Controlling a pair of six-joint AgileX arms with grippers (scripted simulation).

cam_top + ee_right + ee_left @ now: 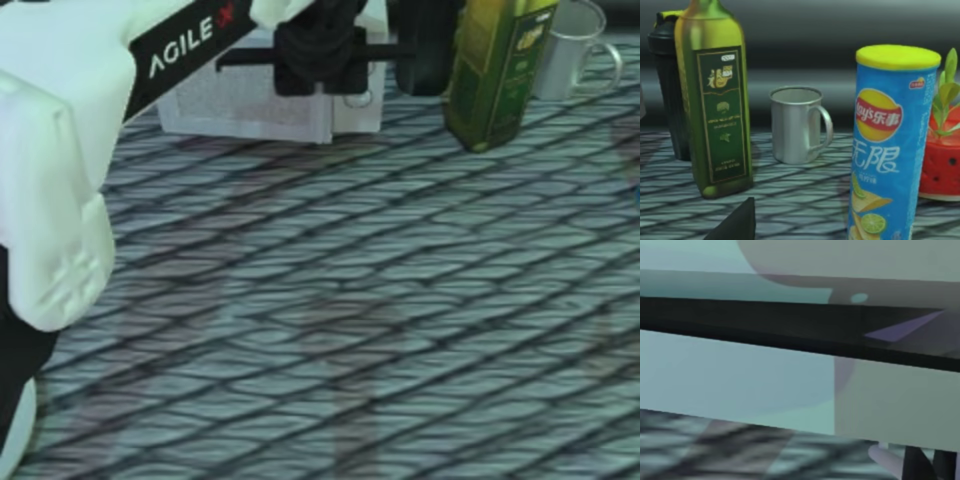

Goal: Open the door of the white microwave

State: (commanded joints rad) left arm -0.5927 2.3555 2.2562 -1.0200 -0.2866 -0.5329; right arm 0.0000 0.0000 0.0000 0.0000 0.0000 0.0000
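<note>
The white microwave (200, 105) stands at the back of the table, left of centre. Its door (250, 110), with the grey mesh window, faces the front and is slightly ajar at its right edge. A silver knob (358, 98) shows on the narrow panel to the door's right. My left gripper (318, 60) hangs over the microwave's front right part, hiding its top. The left wrist view is filled by white panels (740, 375) with a dark band (765, 322) between them. Only a dark tip of my right gripper (737, 225) shows, low over the table.
A green oil bottle (495, 70) and a metal cup (572, 45) stand right of the microwave, with a dark shaker (665, 85) behind the bottle. A blue crisps can (892, 145) and a watermelon-shaped plant pot (942, 160) stand farther right.
</note>
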